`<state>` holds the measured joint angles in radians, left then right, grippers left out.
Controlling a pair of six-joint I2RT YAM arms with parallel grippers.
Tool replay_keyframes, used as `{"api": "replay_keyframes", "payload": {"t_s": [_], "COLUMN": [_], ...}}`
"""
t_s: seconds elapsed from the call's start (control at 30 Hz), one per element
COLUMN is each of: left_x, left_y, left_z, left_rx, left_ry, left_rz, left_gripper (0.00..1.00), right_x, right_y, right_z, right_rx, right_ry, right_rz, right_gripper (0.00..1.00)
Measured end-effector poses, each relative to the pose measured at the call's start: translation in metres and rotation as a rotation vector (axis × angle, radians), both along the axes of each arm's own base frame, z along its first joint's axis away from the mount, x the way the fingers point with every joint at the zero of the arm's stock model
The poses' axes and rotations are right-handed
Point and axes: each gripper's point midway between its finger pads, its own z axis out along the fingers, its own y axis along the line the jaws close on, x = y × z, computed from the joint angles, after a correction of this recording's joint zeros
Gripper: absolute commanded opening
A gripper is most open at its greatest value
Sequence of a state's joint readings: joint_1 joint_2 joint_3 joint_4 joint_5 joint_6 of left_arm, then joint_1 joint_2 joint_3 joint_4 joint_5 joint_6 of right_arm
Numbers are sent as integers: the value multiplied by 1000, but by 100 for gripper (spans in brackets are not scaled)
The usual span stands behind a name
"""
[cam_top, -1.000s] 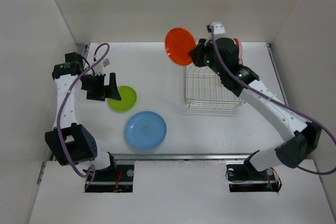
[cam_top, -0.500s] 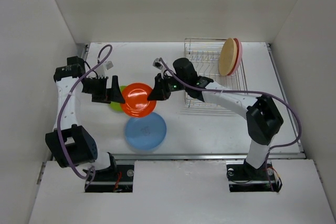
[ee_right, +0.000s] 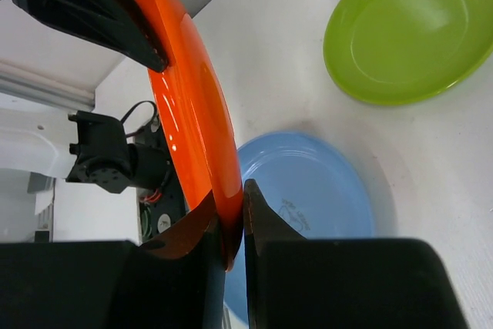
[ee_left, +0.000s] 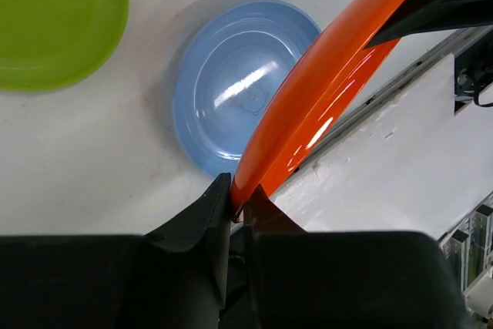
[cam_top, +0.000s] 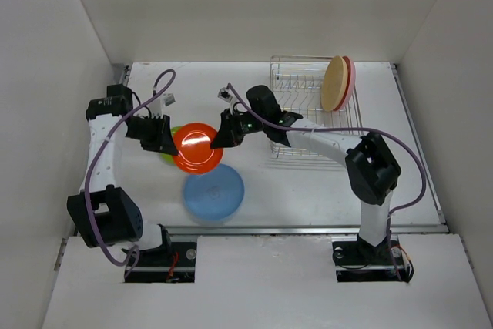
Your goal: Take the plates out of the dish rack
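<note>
Double grip on orange-red plate (cam_top: 198, 146): pinched tight at one rim by left gripper (ee_left: 237, 198), at opposite rim by right gripper (ee_right: 229, 213). Held tilted above table, over lime green plate (ee_right: 408, 32), just beside blue plate (cam_top: 214, 193). Pale yellow-orange plate (cam_top: 334, 84) and pink plate (cam_top: 351, 75) standing in dish rack (cam_top: 300, 86).

Risk: pulling or twisting while both clamped, causing slip and drop onto plates below.

No legible writing; faint centre mark on blue plate, unreadable.
</note>
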<state>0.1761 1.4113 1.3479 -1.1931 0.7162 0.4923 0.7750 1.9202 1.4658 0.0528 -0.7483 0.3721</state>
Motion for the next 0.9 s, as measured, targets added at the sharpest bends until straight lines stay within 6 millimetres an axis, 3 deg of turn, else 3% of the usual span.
{"api": "replay_keyframes", "payload": {"t_s": [0.07, 0.17, 0.2, 0.33, 0.53, 0.8, 0.87, 0.9], "left_x": [0, 2, 5, 17, 48, 88, 92, 93], "left_y": [1, 3, 6, 27, 69, 84, 87, 87], "left_z": [0, -1, -2, -10, -44, -98, -111, -116], "left_rx": [6, 21, 34, 76, 69, 28, 31, 33], "left_ry": [0, 7, 10, 45, 180, 367, 409, 426], "left_rz": [3, 30, 54, 191, 407, 516, 533, 539], "left_gripper": [0, 0, 0, 0, 0, 0, 9, 28], "right_x": [0, 0, 1, 12, 39, 59, 56, 55], "right_y": [0, 2, 3, 8, 0, -37, -40, -42], "right_z": [0, 0, 1, 7, 2, -8, -6, -3], "right_rx": [1, -2, 0, -13, -57, -107, -109, -106], "right_ry": [4, 13, 6, -25, -18, 11, 9, 5], "right_rz": [-1, -8, -8, -60, -212, -353, -358, -360], "right_gripper": [3, 32, 53, 77, 86, 86, 86, 86]}}
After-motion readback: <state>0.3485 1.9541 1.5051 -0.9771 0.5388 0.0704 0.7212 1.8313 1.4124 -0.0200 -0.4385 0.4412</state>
